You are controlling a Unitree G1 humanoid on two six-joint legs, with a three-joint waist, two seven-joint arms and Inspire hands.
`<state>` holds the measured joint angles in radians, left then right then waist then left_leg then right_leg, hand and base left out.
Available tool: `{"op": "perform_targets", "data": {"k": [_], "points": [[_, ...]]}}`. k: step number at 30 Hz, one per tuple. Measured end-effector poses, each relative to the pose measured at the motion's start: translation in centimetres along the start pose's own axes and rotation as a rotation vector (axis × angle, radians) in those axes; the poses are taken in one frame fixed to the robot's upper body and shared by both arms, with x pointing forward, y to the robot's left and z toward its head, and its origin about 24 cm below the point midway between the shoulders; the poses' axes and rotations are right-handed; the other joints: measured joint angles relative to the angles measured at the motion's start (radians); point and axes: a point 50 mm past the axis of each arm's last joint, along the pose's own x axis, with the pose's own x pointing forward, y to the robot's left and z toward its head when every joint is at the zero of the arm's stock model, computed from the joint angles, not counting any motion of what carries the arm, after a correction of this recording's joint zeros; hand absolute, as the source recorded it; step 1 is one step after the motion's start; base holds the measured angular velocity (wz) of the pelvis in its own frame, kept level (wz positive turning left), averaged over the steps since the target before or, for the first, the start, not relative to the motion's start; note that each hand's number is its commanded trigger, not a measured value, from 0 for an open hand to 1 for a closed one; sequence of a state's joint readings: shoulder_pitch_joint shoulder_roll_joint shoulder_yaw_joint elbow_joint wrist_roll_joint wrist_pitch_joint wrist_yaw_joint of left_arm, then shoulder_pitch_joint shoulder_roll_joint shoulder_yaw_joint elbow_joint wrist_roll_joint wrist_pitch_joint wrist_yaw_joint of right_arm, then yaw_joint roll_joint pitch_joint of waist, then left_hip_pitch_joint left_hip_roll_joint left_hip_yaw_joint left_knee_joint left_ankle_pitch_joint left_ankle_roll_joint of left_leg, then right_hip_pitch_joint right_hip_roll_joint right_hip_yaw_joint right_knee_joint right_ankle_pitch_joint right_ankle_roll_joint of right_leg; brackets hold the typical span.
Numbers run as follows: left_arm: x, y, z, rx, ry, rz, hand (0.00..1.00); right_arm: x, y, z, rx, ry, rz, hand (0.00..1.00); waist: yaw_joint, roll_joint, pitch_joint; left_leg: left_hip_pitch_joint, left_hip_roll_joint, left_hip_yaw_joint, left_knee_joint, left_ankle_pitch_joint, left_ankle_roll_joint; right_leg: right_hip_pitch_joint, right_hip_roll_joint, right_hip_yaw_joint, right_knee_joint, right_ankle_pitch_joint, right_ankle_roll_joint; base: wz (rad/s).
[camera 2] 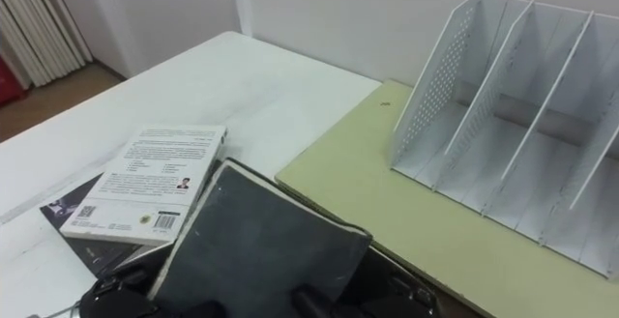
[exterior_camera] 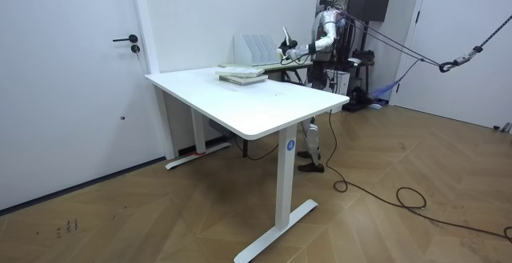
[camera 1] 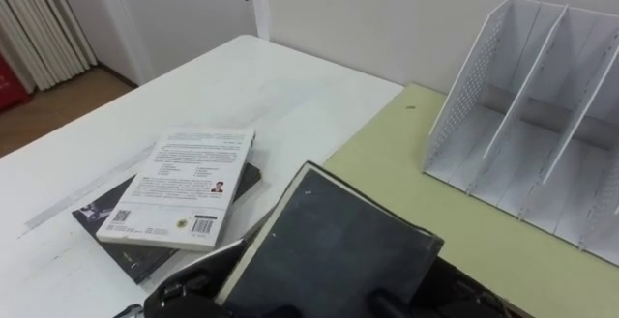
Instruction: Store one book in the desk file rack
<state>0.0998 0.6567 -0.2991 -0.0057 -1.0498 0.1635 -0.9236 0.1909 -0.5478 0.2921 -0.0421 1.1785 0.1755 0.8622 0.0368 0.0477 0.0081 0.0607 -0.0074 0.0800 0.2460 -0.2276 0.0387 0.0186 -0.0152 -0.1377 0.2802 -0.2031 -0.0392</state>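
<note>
Carry step: dark book [camera 1: 338,250] tilted over near edge of worktop [camera 1: 242,76], left robot hand [camera 1: 179,301] and right robot hand [camera 1: 464,294] beneath, grips not discernible; next, presumably upright insertion into file rack [camera 1: 542,115].

We see the arms held forward from the body. The left robot hand [camera 1: 179,303] and right robot hand [camera 1: 455,294] sit low, largely hidden.

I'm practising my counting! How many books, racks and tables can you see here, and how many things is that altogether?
Books: 3 (white book lying on dark book; black book tilted up in front)
File racks: 1 (white file rack)
Tables: 2 (white table; yellow-green desk)
Total: 6
</note>
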Motion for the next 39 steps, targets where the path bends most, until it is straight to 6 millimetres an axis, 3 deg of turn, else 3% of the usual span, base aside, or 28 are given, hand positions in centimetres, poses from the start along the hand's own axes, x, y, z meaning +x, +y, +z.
{"op": "perform_targets", "data": {"k": [1, 10, 16, 19, 25, 30, 34, 39], "points": [[0.0, 0.0, 0.0, -0.001, 0.001, -0.001, 0.0, 0.0, 0.0, 0.0, 0.0, 0.001, 0.0, 1.0, 0.0, 0.001, 0.0003, 0.0, 0.0, 0.0, 0.002, -0.001, 0.0, 0.0, 0.0, 0.0, -0.001, 0.0, 0.0, 0.0], [-0.9, 0.6, 0.0, -0.007, 0.022, 0.053, 0.0, -1.3, -0.1, -0.5, 0.012, 0.019, -0.057, 1.0, -0.003, 0.002, 0.0, -0.007, 0.003, 0.001, 0.013, -0.01, -0.001, 0.001, 0.002, 0.001, 0.007, -0.001, -0.001, 0.0], [-1.6, 1.3, -0.7, -0.031, 0.027, 0.144, 0.0, -1.6, -0.3, -0.5, 0.001, 0.033, -0.102, 1.0, -0.008, -0.009, -0.0021, 0.005, 0.003, 0.001, 0.011, -0.009, -0.001, 0.005, 0.003, 0.004, 0.012, -0.004, -0.002, -0.01], [-2.1, 1.6, -1.3, -0.051, 0.031, 0.193, 0.0, -1.4, -0.9, 0.3, -0.06, 0.047, -0.159, 1.0, -0.02, -0.015, 0.0017, 0.006, 0.002, 0.001, 0.012, -0.009, -0.001, 0.007, 0.002, 0.003, 0.011, -0.004, -0.002, 0.0], [-2.7, 1.7, -4.7, -0.162, -0.017, 0.322, 0.0, -1.4, -2.4, 1.7, -0.192, -0.015, -0.375, 1.0, -0.05, -0.027, 0.0075, 0.017, 0.003, 0.003, -0.004, -0.009, -0.001, 0.019, 0.003, -0.001, -0.004, -0.003, -0.002, 0.0], [-1.9, 0.9, -6.8, -0.189, -0.062, 0.365, 0.0, -1.1, -2.9, 3.3, -0.444, -0.04, -0.588, 1.0, -0.062, -0.033, 0.0098, 0.021, 0.004, 0.025, -0.011, -0.008, -0.001, 0.002, 0.009, 0.025, -0.002, -0.003, -0.002, -0.13], [-2.1, 0.6, -8.1, -0.209, -0.046, 0.396, 0.0, -0.4, -3.0, 3.5, -0.578, -0.054, -0.711, 1.0, -0.076, -0.043, 0.0048, 0.025, 0.008, 0.033, -0.013, -0.008, -0.001, 0.008, 0.014, 0.036, -0.004, -0.002, -0.003, -0.11], [-2.3, 1.0, -10.7, -0.244, -0.008, 0.496, 0.0, 0.8, -3.2, 5.0, -0.786, -0.096, -0.878, 1.0, -0.088, -0.045, 0.0064, 0.035, 0.011, 0.065, -0.022, -0.009, -0.001, -0.004, 0.018, 0.058, -0.005, -0.002, -0.003, -0.14]]}}
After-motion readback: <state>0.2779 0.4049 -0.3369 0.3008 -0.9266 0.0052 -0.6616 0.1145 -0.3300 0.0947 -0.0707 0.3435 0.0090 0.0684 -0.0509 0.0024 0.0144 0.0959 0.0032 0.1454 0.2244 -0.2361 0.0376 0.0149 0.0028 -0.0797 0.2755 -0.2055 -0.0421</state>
